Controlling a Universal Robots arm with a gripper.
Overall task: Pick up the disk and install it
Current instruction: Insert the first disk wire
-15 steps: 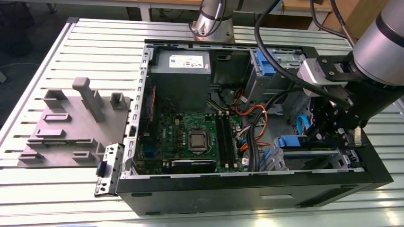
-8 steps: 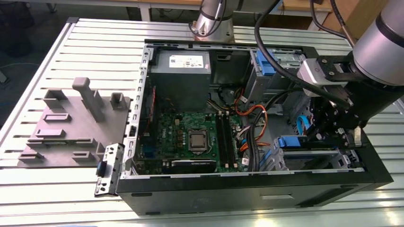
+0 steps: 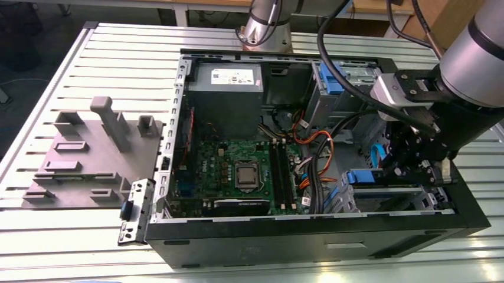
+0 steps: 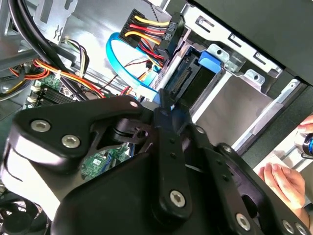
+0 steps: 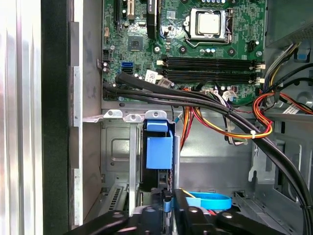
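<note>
Sitting upright in the drive bay (image 5: 116,147), the disk (image 5: 159,149) looks nearly installed — the gripper (image 5: 168,199) pinches its blue carrier edge, not yet released.

Bright, even light fell in the exterior view, with glare on the table (image 3: 331,272) at the frame's lower edge. Inside the computer case (image 3: 315,236) lay soft shadow.

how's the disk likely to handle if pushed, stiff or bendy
Probably stiff: the disk looks like a solid block framed in blue plastic. Standing on edge inside the metal bay, it should slide rather than tip. Likely heavy for its size.
</note>
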